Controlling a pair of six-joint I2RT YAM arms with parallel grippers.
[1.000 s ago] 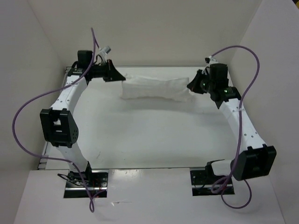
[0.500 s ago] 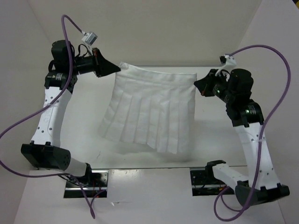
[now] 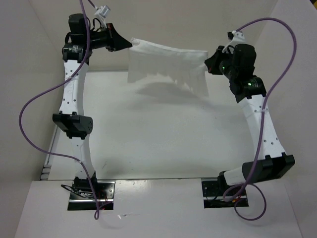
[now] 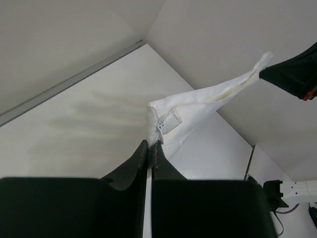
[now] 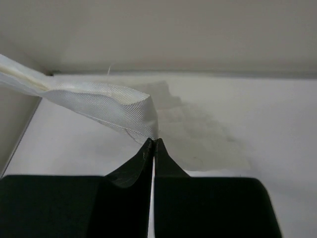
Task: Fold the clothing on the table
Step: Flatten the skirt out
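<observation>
Pinching the top left corner of the thin white pleated fabric garment (image 3: 166, 62) in the black left gripper (image 3: 130, 45), jaws squeezed down to a sliver on the cloth. Clamping the opposite top corner in the black right gripper (image 3: 207, 60), jaws pressed fully together on it. Hanging stretched between both, held up above the far part of the smooth white tabletop (image 3: 148, 129), hem dangling, casting a grey shadow (image 3: 163, 91) beneath.
</observation>
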